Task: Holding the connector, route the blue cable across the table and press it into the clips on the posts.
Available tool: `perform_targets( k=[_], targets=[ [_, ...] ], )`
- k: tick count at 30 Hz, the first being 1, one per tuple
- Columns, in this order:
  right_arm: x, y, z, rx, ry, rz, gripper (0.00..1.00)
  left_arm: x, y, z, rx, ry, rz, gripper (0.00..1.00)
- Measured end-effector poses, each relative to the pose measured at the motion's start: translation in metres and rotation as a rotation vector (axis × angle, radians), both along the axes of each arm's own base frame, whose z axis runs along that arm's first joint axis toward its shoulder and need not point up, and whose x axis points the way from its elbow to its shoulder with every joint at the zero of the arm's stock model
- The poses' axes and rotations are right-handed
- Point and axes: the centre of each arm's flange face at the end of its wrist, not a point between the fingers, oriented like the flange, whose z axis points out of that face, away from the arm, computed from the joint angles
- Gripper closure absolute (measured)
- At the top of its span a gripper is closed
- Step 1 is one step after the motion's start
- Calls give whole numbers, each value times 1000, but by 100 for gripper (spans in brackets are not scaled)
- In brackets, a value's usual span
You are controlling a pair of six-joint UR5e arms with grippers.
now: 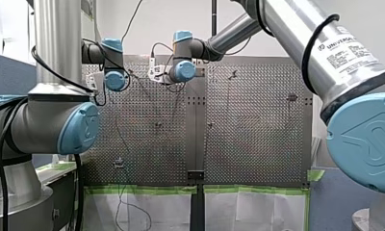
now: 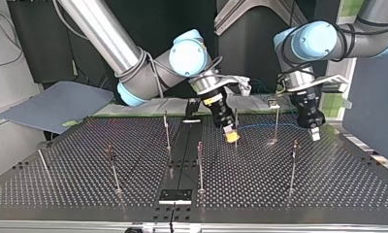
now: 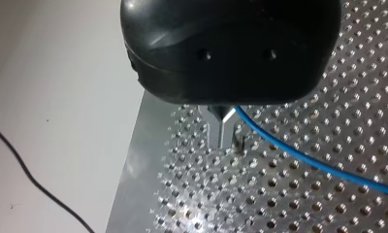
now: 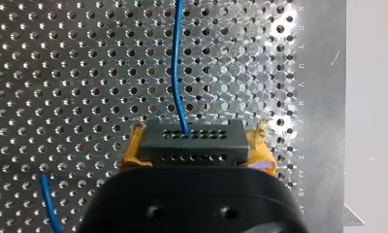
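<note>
My right gripper [image 4: 196, 154] is shut on a dark grey connector [image 4: 191, 135] with rows of small holes, gripped between yellow pads [image 4: 132, 150]. The blue cable [image 4: 176, 63] leaves the connector and runs ahead over the perforated plate. In the top view this gripper [image 2: 231, 136] hangs high above the plate beside a thin post [image 2: 236, 127]. From there the blue cable [image 2: 265, 126] runs high above the plate to my left gripper [image 2: 314, 134]. In the left wrist view its metal fingers [image 3: 220, 138] are shut on the blue cable [image 3: 299, 155], high above the plate.
Several thin posts stand on the perforated table [image 2: 61, 184], among them one [image 2: 276, 121] between the grippers, one [image 2: 293, 162] nearer the camera and one [image 2: 200, 165] at the centre seam. A black bracket [image 2: 175, 195] sits at the near edge. A grey sheet [image 2: 56, 104] lies beyond the table's left.
</note>
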Motion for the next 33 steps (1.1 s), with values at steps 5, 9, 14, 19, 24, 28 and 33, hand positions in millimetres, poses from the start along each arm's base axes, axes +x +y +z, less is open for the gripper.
perform_targets(
  k=[5, 9, 14, 19, 24, 28, 33],
  targets=[
    [4, -10, 5, -4, -5, -6, 100, 5, 7, 3, 11, -8, -21, 100],
    [7, -15, 12, -12, -15, -10, 100, 7, 6, 4, 12, -17, -53, 100],
    [12, -20, 27, -30, -39, -11, 100, 16, 4, 3, 7, -23, -97, 100],
    [14, -24, 45, -52, -68, -13, 100, 22, 7, 3, 5, -26, -93, 100],
    [19, -28, 59, -72, -94, -13, 100, 24, 12, 7, 1, -38, -68, 100],
    [26, -30, 62, -81, -105, -10, 100, 27, 16, 10, 5, -53, -70, 100],
    [33, -33, 69, -96, -125, -7, 100, 32, 19, 10, 7, -62, -88, 100]
  ],
)
